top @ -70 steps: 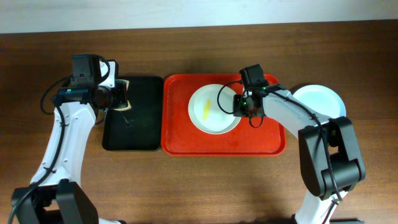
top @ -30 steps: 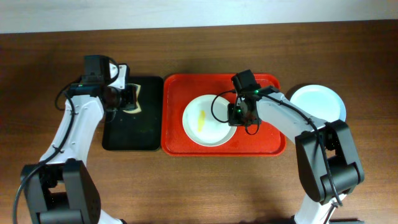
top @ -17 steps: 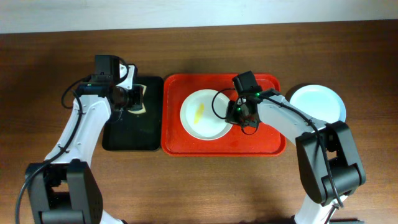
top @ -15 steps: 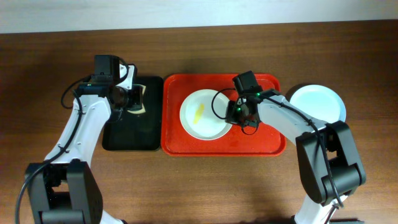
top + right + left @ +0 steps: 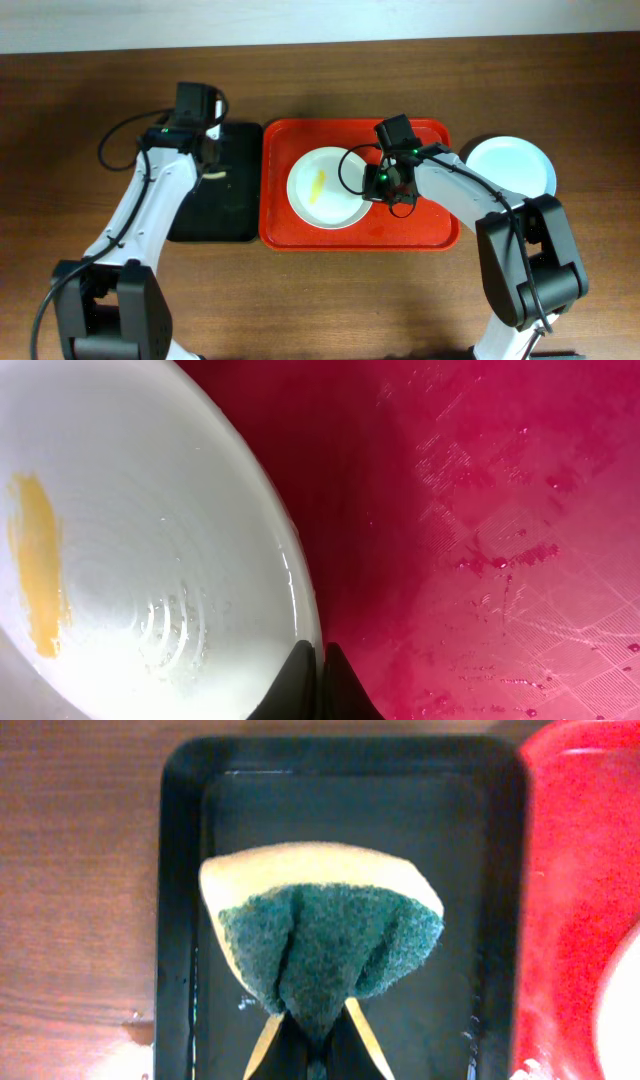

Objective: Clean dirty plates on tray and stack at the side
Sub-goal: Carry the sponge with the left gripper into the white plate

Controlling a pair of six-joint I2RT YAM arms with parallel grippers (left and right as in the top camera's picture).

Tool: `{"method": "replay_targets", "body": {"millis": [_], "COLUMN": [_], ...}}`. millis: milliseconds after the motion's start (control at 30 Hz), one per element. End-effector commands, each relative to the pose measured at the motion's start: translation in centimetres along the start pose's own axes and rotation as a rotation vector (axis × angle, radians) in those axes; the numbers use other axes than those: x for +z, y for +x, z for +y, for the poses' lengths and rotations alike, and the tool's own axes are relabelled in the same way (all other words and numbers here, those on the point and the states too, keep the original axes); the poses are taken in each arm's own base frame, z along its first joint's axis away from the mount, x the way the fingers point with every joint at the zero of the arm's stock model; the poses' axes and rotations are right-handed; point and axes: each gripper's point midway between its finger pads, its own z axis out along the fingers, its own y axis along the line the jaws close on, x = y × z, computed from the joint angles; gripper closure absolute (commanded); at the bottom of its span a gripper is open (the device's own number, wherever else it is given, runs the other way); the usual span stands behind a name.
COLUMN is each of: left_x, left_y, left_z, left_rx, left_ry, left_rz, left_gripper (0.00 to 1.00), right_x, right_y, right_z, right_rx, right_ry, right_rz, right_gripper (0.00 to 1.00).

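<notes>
One plate (image 5: 320,190) lies in the tray (image 5: 300,236), another plate (image 5: 520,160) to its right

- No lettering, label, brand, number or sign can be read in any of the three views.
- The red tray (image 5: 300,232), the white plate (image 5: 330,205), the black tray (image 5: 235,210) and the sponge (image 5: 320,940) show plain surfaces with no legible print.
- The arms' housings are too small to make out any markings.

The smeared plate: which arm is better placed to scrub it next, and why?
Left. The left gripper holds the sponge beside the red tray; the right gripper is shut on the plate at its rim.
</notes>
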Motion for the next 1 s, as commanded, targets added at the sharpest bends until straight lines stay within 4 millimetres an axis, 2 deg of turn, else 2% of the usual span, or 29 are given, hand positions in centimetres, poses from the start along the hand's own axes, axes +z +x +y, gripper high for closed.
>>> {"method": "replay_targets", "body": {"millis": [0,67,133,300,400,500,633,967], "left_x": [-4.1,-5.6,-6.1,-4.9,-3.1,-1.4,1.1,3.7], "left_y": [-3.8,-3.9,-3.3,-1.8,-0.2,1.2,2.2,3.6], "left_z": [-3.8,-7.6,-9.9,-13.7,-16.2,-17.5,-18.1,-19.1], "left_rx": [0.038,0.052,0.059,0.084,0.129,0.156,0.152,0.101], "left_ry": [0.095,0.254,0.323,0.358,0.365,0.361,0.348,0.348], "left_rz": [-0.095,-0.088,-0.070,-0.015,0.045,0.098,0.147,0.213], "left_gripper": [1.00,1.00,1.00,1.00,1.00,1.00,1.00,1.00], "right_x": [0.2,0.2,0.2,0.2,0.2,0.2,0.2,0.2], "right_y": [0.7,0.7,0.8,0.7,0.6,0.6,0.6,0.8], "right_z": [-0.4,-0.4,-0.4,-0.7,-0.8,-0.8,-0.8,-0.8], "right_rx": [-0.011,-0.011,-0.011,-0.010,-0.010,-0.010,-0.010,-0.009], "right_ry": [0.006,0.007,0.008,0.022,0.028,0.028,0.028,0.031], "right_rz": [0.021,0.021,0.024,0.017,0.014,0.015,0.015,0.020], "right_gripper": [0.96,0.96,0.96,0.96,0.96,0.96,0.96,0.96]}}
